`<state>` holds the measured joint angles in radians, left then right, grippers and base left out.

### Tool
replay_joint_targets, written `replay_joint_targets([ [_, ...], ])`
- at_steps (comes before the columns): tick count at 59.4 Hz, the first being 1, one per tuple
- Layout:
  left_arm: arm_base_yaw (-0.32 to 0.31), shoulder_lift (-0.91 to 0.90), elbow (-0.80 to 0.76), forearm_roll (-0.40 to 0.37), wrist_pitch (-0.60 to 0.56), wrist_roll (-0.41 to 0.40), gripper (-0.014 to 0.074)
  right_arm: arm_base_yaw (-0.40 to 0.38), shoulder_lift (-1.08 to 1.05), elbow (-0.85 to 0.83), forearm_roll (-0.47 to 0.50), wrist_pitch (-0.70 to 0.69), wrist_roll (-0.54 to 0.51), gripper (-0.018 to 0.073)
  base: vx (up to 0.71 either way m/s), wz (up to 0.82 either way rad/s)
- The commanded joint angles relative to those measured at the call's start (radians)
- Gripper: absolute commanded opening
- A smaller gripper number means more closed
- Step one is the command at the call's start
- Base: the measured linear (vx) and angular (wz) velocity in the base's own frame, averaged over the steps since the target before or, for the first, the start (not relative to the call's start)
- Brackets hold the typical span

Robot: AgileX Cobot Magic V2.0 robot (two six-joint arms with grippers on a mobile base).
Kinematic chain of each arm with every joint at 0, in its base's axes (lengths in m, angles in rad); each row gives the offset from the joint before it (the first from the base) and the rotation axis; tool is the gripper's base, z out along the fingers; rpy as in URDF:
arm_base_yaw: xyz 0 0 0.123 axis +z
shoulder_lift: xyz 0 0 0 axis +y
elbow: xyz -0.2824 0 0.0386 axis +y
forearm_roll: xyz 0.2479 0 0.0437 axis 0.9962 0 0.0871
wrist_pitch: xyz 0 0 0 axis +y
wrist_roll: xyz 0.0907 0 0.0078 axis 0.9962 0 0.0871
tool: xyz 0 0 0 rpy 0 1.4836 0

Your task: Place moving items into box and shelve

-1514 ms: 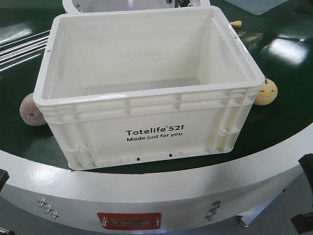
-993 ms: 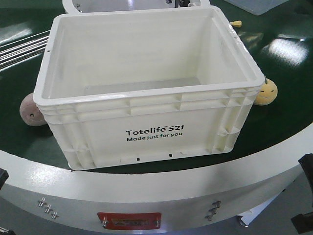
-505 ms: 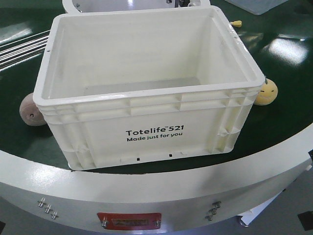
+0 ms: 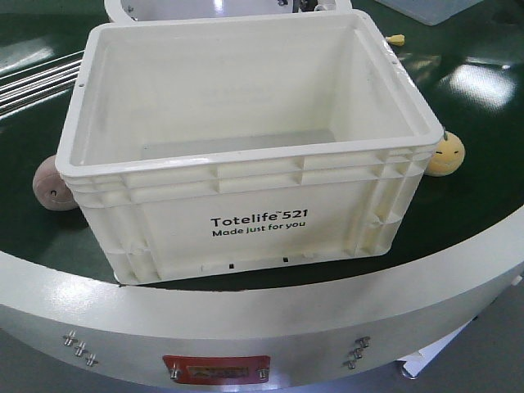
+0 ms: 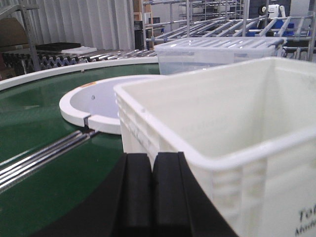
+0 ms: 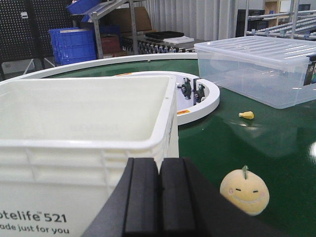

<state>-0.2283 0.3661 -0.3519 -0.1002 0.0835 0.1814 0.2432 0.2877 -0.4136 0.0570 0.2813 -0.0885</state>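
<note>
Because the yellow ball (image 4: 448,154) and pink ball (image 4: 51,184) look soft and light, squeeze their middles gently. They sit either side of the Totelife crate (image 4: 246,159). Left end effector (image 5: 153,163) and right end effector (image 6: 159,168) are apart.

- Box (image 4: 246,221): smooth off-white plastic with a faint sheen.
- Yellow ball (image 6: 244,191), right of it: soft, matt, cloth-like skin.
- Pinkish ball (image 4: 51,187), on the left: matt and fuzzy.
- Green table top (image 4: 483,188): glossy, mirroring lamps.
- Clear bin (image 6: 256,74), far right: translucent plastic.
- Rods (image 4: 33,82), far left: bright metal.
</note>
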Motion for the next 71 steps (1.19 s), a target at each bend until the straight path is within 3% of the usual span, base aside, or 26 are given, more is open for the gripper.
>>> replay_joint_targets([
  [1,0.004,0.056,-0.063,-0.009,-0.140,-0.011,-0.0022,-0.002,0.063,-0.063,-0.001,-0.102,-0.011,-0.0015,0.00,0.00],
  [8,0.004,0.075,-0.064,-0.009,-0.187,-0.011,-0.0022,-0.002,0.098,-0.062,0.000,-0.191,-0.011,-0.0015,0.00,0.00],
  [19,0.004,0.075,-0.064,-0.009,-0.182,-0.011,-0.0006,-0.002,0.106,-0.062,0.000,-0.192,-0.007,-0.0011,0.00,0.00],
  [28,0.004,0.075,-0.064,-0.009,-0.144,-0.010,0.0066,-0.002,0.106,-0.062,-0.001,-0.186,-0.008,0.0071,0.00,0.00],
  [34,0.004,0.075,-0.064,-0.006,-0.114,-0.004,0.0175,-0.002,0.106,-0.062,-0.006,-0.187,-0.008,0.0199,0.00,0.00],
  [45,0.004,0.075,-0.064,-0.006,-0.127,-0.004,0.0467,-0.002,0.106,-0.062,-0.008,-0.188,-0.009,0.0561,0.00,0.00],
  [52,0.004,0.075,-0.064,-0.006,-0.137,-0.004,0.0599,-0.002,0.106,-0.062,-0.025,-0.193,-0.015,0.0715,0.00,0.00],
  [57,0.004,0.076,-0.063,-0.009,-0.164,-0.013,0.0631,-0.002,0.106,-0.062,-0.010,-0.194,0.005,0.0722,0.00,0.00],
  [67,0.006,0.106,-0.063,-0.010,-0.161,-0.125,0.0602,-0.002,0.171,-0.063,-0.002,-0.141,0.115,0.0683,0.00,0.00],
  [71,0.006,0.148,-0.063,-0.008,-0.169,-0.132,0.0589,-0.002,0.224,-0.065,-0.009,-0.155,0.148,0.0664,0.00,0.00],
])
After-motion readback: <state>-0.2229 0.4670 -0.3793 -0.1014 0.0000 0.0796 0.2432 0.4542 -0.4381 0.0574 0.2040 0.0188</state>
